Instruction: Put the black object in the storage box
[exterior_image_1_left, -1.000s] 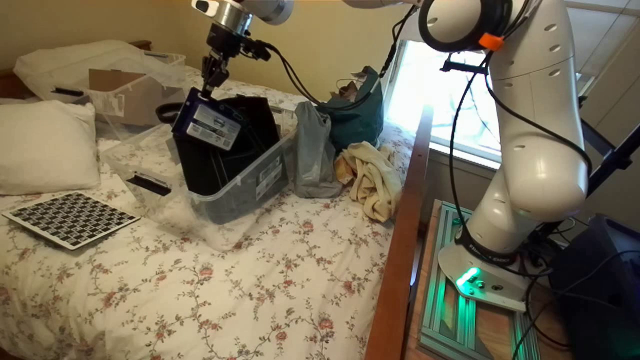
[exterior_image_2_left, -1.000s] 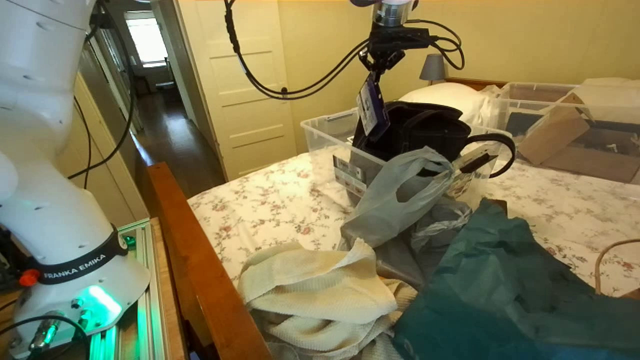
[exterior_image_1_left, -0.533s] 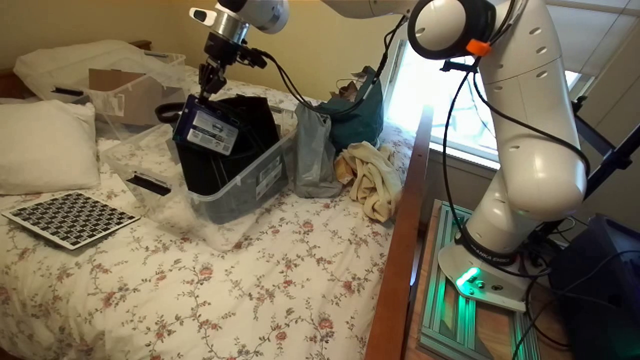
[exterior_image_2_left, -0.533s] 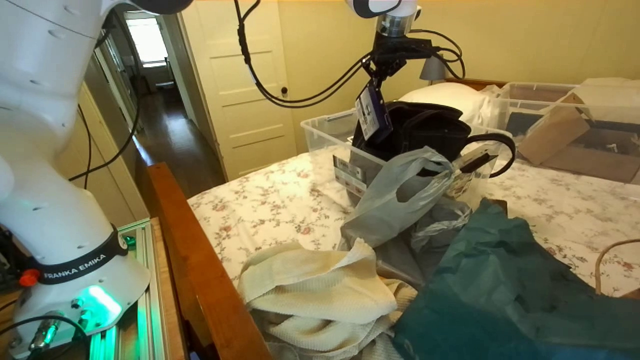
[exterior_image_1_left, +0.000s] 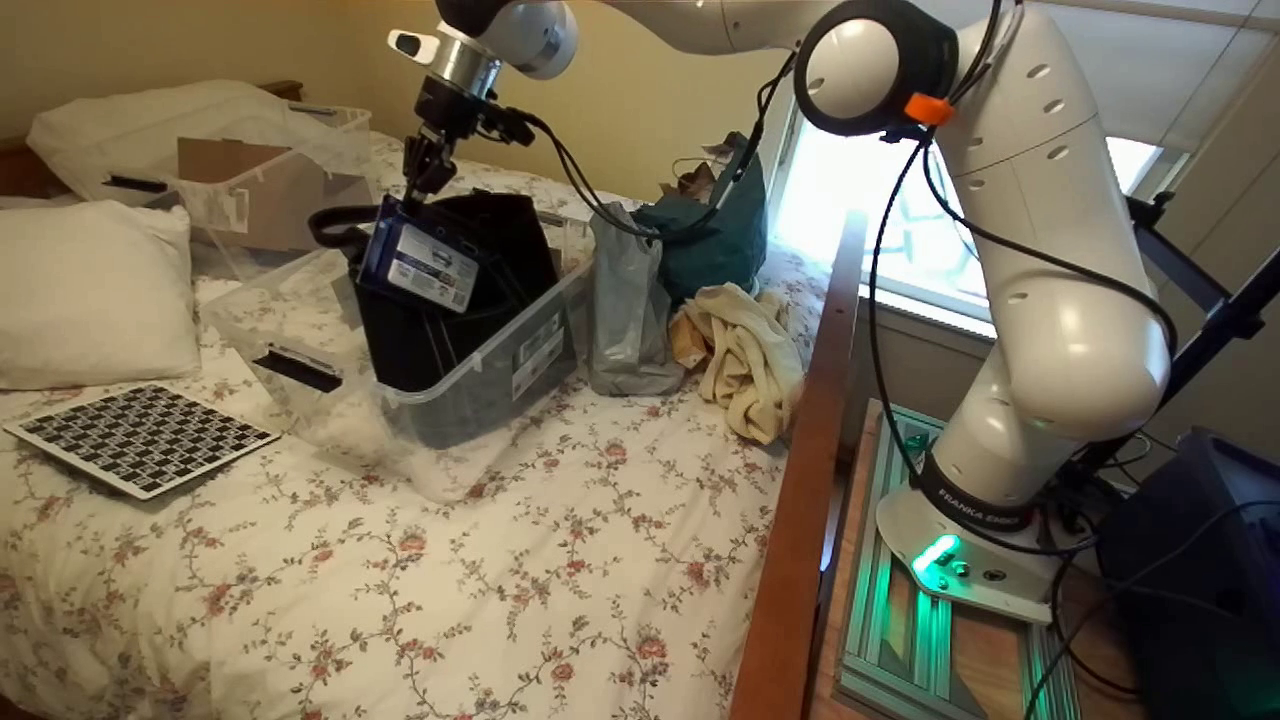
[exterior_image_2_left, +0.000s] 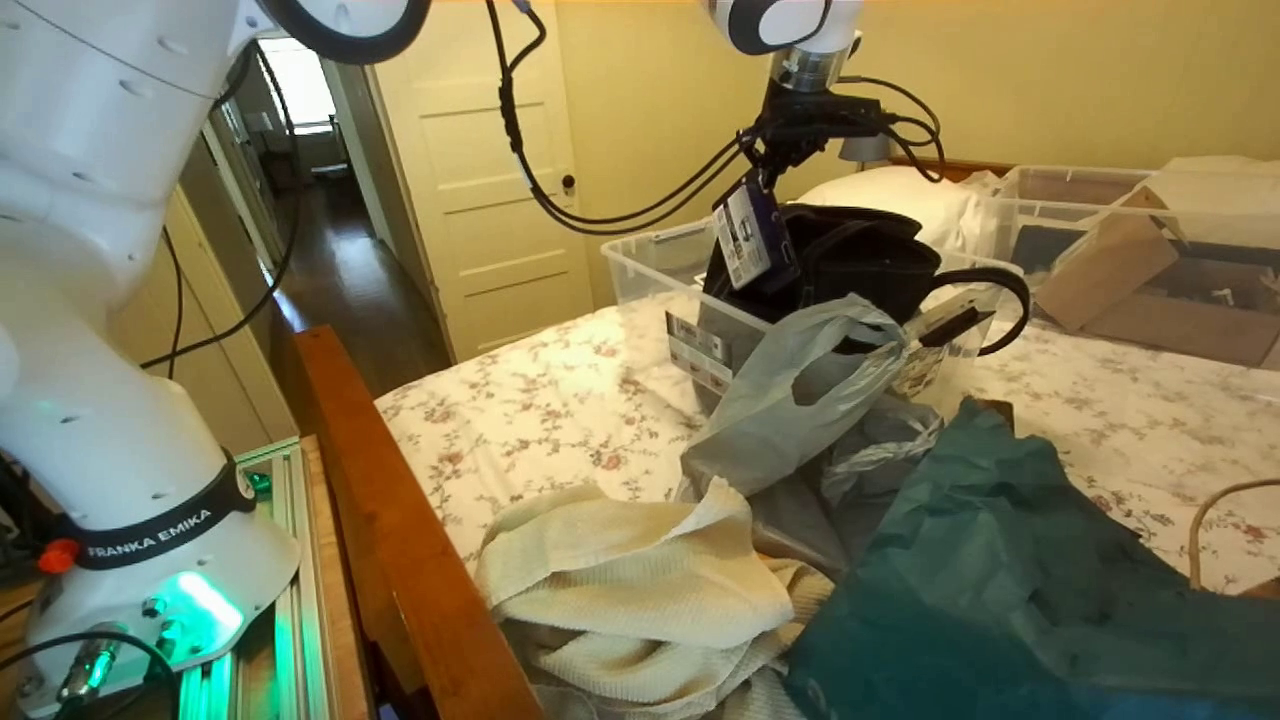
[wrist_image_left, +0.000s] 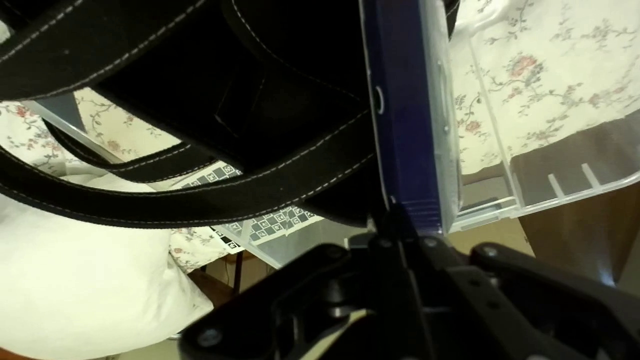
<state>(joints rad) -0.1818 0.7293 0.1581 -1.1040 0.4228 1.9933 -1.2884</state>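
The gripper (exterior_image_1_left: 412, 195) is clenched on the top edge of a blue package (exterior_image_1_left: 425, 265), hanging tilted. The black bag (exterior_image_2_left: 850, 255) rests in the plastic tub (exterior_image_1_left: 450, 420), below the gripper and close beside the package; whether those two touch, I cannot tell. The bag's top rises above the tub's rim. In the wrist view, the bag lies left of the package.

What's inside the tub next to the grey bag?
A black bag sits in the tub, with a handle poking out. The bag covers whatever might be under it, and its own inside is too dark to make out.
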